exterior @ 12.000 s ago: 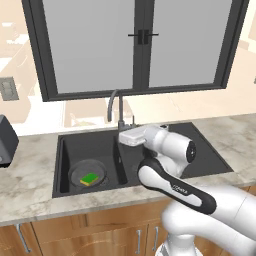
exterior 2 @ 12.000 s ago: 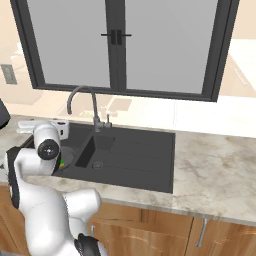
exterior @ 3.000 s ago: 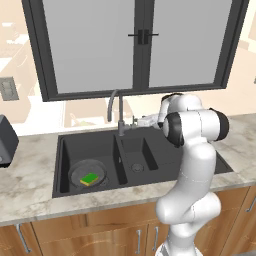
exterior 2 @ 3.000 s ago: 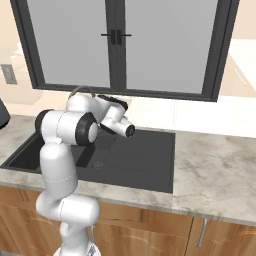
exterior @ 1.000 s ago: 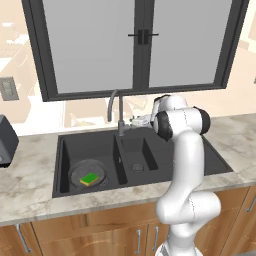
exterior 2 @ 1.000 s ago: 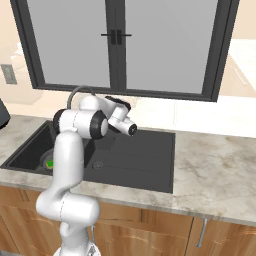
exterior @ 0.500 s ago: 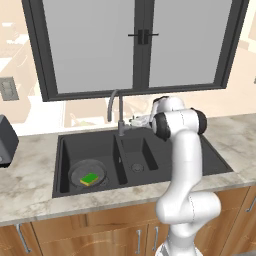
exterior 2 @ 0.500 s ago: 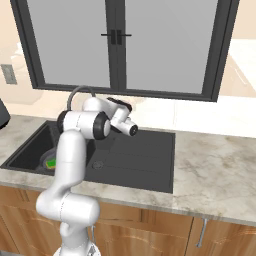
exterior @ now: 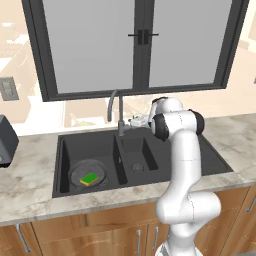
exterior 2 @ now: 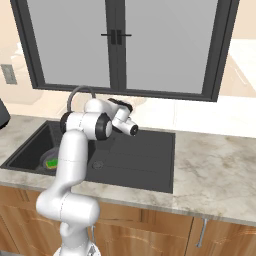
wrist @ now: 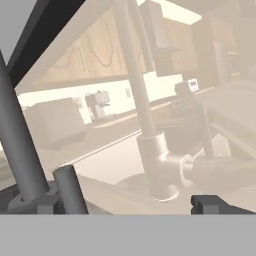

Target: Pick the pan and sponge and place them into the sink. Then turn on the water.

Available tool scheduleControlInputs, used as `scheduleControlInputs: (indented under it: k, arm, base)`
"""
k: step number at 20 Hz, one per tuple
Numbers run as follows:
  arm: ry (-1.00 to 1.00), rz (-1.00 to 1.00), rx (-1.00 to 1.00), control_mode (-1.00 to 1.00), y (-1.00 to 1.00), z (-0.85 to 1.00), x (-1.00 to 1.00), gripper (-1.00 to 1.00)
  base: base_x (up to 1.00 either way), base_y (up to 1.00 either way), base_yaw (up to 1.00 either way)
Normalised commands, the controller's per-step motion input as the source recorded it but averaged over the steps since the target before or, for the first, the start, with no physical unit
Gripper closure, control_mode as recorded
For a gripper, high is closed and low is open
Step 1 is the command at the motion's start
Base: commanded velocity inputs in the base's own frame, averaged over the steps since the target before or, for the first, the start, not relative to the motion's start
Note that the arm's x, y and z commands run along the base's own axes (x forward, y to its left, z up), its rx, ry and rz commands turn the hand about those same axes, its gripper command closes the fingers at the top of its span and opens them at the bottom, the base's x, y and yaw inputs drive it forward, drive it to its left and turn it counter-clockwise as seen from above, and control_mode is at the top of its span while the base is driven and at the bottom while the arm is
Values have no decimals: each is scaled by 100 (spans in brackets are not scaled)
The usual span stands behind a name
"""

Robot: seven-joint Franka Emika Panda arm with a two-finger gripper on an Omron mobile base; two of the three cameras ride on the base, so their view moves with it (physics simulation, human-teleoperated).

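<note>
Left base view confirms both items are already delivered: the pan (exterior: 88, 174) lies flat on the floor of the large basin of the sink (exterior: 65, 150), and the sponge (exterior: 90, 178) rests inside the pan, green face up. No water stream is visible below the spout. Your remaining job, as I judge it, is the tap.

The end effector (exterior: 136, 120) sits at 3 o'clock of the faucet (exterior: 114, 102) base, just beside it, over the back rim of the sink. In the hand view its two finger tips stand wide apart at the bottom edge with only a short dark grey post of the faucet between them, near the left finger, so it is open and empty. That view looks close on the faucet's grey stem and its base fitting, with a side lever stub at 3 o'clock of the stem.

Risks you should weigh:
- Spread fingers this near the stem could strike or straddle the neck instead of the lever; cause would be an advance without first lining up on the stub.
- A push on the lever off its axis could slide off without turning it, leaving the water off.
- The elbow hangs over the drainboard and the surface at 3 o'clock of the basins; a wide swing could bring the forearm against the window frame (exterior: 141, 92) behind.
</note>
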Motion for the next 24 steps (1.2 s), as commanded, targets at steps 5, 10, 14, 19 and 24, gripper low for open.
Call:
scheduleControlInputs:
  k: [5,10,14,19,24]
  arm:
    - [0,0,0,-100,2,0,17,-100]
    - [0,0,0,-100,3,-3,14,-100]
    - [0,0,0,-100,-2,-14,11,-100]
    - [0,0,0,-100,0,-9,14,-100]
    - [0,0,0,-100,6,-8,17,-100]
  base:
    - [0,0,0]
    - [0,0,0]
    - [0,0,0]
    - [0,0,0]
    - [0,0,0]
